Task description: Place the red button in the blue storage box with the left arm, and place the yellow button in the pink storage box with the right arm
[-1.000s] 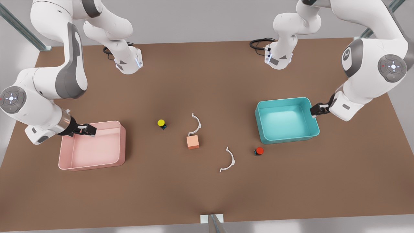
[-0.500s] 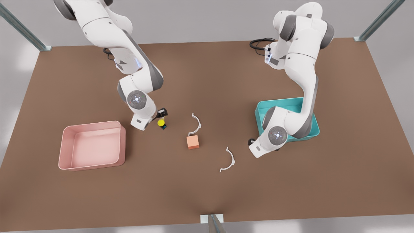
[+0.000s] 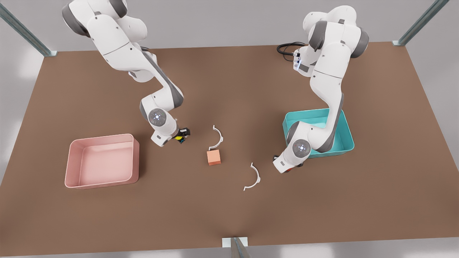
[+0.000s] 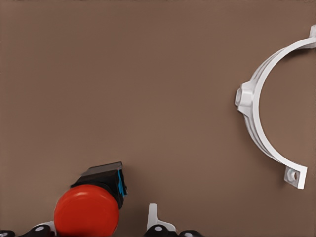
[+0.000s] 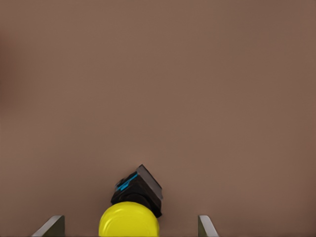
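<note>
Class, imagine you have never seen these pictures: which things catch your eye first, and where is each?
Two white arms bend low over the brown table. The right gripper straddles the yellow button beside the pink storage box, fingers apart. The left gripper brackets the red button by the blue storage box.

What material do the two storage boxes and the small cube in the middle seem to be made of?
The blue storage box and the pink storage box look like smooth, slightly glossy plastic: thin walls, rounded corners, soft highlights inside. The peach cube looks matte, with flat even faces and sharp edges; whether it is plastic, foam or painted wood cannot be told.
</note>
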